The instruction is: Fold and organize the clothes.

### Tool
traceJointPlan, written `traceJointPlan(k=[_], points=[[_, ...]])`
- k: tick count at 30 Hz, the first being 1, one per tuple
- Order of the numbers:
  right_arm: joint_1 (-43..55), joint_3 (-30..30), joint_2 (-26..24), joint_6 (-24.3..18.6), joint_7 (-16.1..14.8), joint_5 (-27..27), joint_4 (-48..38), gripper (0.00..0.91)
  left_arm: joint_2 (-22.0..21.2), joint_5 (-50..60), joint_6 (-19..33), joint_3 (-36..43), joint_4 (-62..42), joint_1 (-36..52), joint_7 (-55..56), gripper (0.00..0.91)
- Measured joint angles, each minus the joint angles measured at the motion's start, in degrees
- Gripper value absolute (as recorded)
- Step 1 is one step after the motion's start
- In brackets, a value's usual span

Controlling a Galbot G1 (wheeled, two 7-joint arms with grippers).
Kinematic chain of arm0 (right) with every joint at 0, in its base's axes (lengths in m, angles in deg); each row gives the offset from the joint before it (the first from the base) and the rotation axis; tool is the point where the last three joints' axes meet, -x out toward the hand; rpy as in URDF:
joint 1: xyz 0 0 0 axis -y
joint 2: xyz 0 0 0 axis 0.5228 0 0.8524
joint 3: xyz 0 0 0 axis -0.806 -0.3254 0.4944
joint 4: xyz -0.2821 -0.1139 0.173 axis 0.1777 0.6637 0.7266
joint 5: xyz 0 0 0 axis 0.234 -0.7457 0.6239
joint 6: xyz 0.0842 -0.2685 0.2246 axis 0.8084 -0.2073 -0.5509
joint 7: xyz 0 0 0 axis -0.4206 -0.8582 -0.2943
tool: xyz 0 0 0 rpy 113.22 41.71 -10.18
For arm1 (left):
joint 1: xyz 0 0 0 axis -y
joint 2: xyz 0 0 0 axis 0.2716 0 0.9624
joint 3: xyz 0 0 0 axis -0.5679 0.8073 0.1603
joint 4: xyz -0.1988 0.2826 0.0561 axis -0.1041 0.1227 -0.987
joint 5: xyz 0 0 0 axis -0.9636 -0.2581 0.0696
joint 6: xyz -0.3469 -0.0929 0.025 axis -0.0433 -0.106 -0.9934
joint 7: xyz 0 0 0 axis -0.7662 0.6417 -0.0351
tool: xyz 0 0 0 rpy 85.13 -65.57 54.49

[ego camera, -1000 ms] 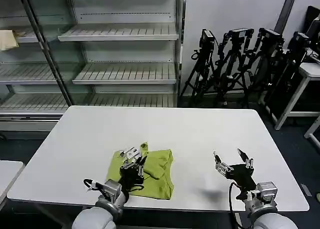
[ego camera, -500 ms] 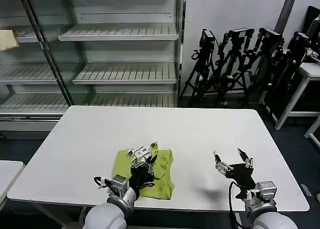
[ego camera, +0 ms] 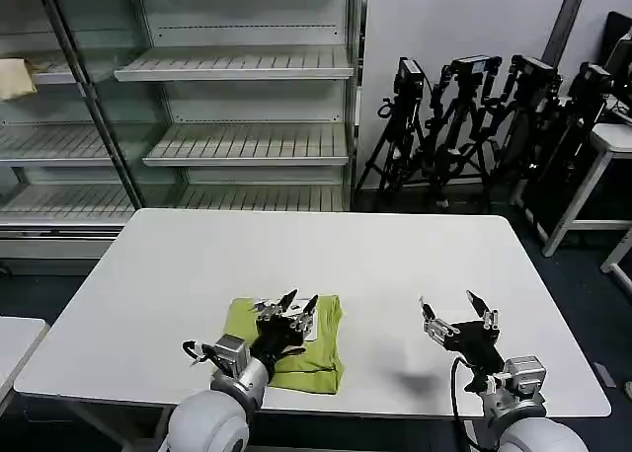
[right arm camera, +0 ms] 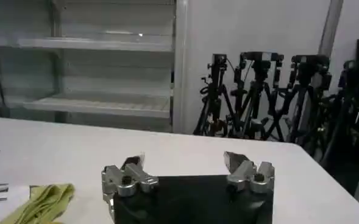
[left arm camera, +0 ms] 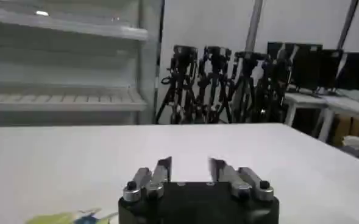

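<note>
Folded T-shirt lower centre of frame. Left gripper over it, jaws parted, empty. Right gripper lower right, spread, idle.

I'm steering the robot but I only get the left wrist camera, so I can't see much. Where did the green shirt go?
Observer: The green T-shirt lies folded on the white table, near the front edge.
Operator: Is my left hand holding it?
Observer: No. The left hand is open above the shirt, holding nothing.
Operator: What's the other hand doing?
Observer: The right hand is open over bare table, off to the shirt's right.
</note>
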Motion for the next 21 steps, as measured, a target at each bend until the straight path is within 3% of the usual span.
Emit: traceJointPlan(k=[21], points=[[0.6,-0.6,0.5,-0.4,-0.2,0.0,-0.2,0.907,3.5,-1.7,-1.4,-10.8,-1.8,-7.9,6.1,0.907]])
